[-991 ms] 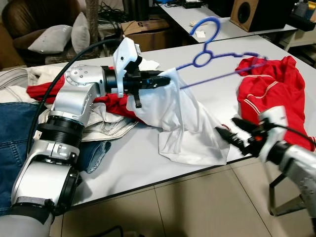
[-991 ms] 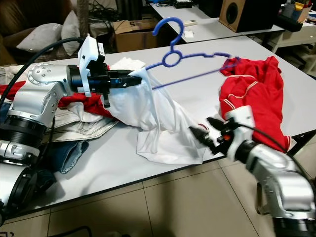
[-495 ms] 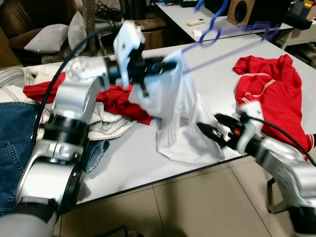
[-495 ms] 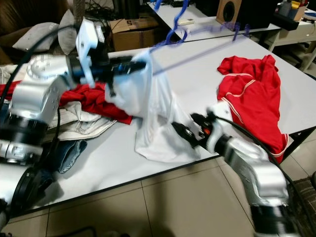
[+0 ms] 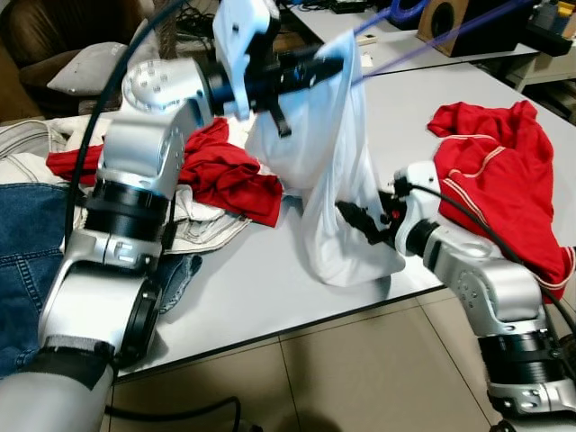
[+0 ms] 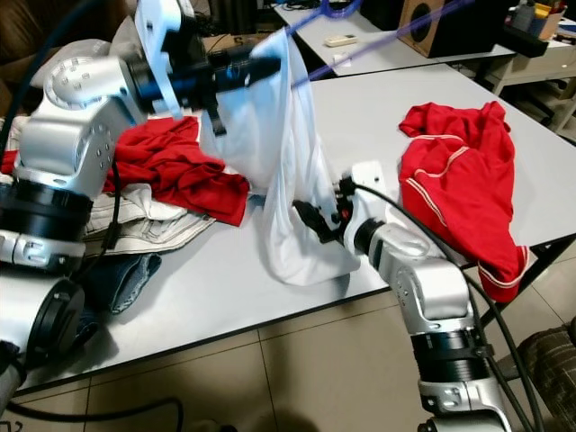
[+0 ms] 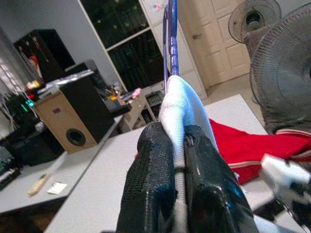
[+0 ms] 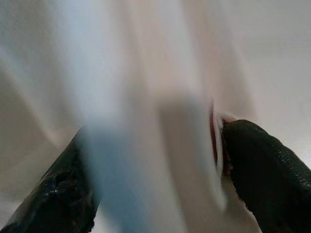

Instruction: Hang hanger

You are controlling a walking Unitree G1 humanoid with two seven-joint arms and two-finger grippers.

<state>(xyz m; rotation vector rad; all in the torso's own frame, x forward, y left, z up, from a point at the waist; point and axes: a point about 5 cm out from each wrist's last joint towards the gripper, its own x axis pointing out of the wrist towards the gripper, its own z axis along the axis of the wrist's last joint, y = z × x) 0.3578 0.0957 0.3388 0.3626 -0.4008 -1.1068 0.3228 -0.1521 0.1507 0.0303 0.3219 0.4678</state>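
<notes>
A blue plastic hanger [image 5: 409, 40] sits inside a white garment [image 5: 333, 180], its hook running off the top of the picture. My left gripper [image 5: 328, 65] is raised above the table and shut on the garment's shoulder and the hanger end [image 7: 170, 43] inside it. The cloth hangs down from there, its hem resting on the white table [image 5: 243, 279]. Low at the hem, my right gripper [image 5: 355, 220] is open. Its black fingers [image 8: 257, 160] stand wide apart with white fabric between them.
A red shirt [image 5: 495, 180] lies on the table's right side and droops over the edge. Another red cloth [image 5: 216, 171], pale clothes and blue jeans [image 5: 18, 261] are piled at the left. A second table with a speaker [image 5: 450, 22] stands behind.
My left gripper has lifted the garment and hanger higher, so the cloth now hangs nearly straight down. My right gripper has moved left and forward into the garment's lower part.
</notes>
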